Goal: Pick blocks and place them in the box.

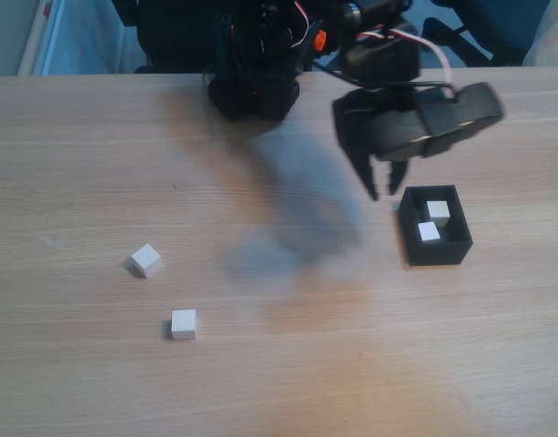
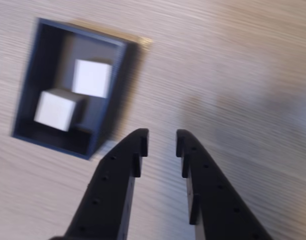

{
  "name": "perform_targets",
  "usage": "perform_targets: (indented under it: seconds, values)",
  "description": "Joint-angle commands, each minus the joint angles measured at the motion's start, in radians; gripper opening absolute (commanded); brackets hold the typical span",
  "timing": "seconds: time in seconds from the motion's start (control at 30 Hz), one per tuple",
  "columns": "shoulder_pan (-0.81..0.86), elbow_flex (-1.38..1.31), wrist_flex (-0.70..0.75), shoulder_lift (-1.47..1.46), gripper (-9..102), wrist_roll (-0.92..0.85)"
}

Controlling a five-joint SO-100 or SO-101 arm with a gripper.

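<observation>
— Where are the blocks?
— Two sit inside the black box [image 1: 434, 252], one block [image 2: 92, 78] touching the other [image 2: 55, 109]. Two more lie well apart from it on the counter [image 1: 78, 164]: one tilted cube [image 1: 147, 260], one [image 1: 183, 324] nearer the camera.
— And the pincer?
— The pincer [image 2: 160, 141] hangs above bare wood just beside the box, its fingers slightly spread and holding nothing.
</observation>
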Motion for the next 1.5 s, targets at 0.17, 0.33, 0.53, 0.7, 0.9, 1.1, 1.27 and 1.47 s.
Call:
perform_targets:
  seconds: [0.17, 0.33, 0.53, 0.7, 0.9, 1.1, 1.27, 1.47]
  values:
    - [0.279, 0.196, 0.014, 0.222, 0, -0.190]
    - [0.468, 0.256, -0.046, 0.230, 2, -0.302]
    - [0.615, 0.213, -0.153, 0.100, 11, -0.390]
    - [0.673, 0.100, -0.158, -0.044, 15, -0.417]
    - [0.723, -0.009, -0.227, -0.198, 19, -0.443]
    - [0.752, -0.132, -0.279, -0.337, 19, -0.460]
    - [0.772, -0.212, -0.327, -0.445, 19, -0.471]
    - [0.788, -0.298, -0.336, -0.538, 19, -0.468]
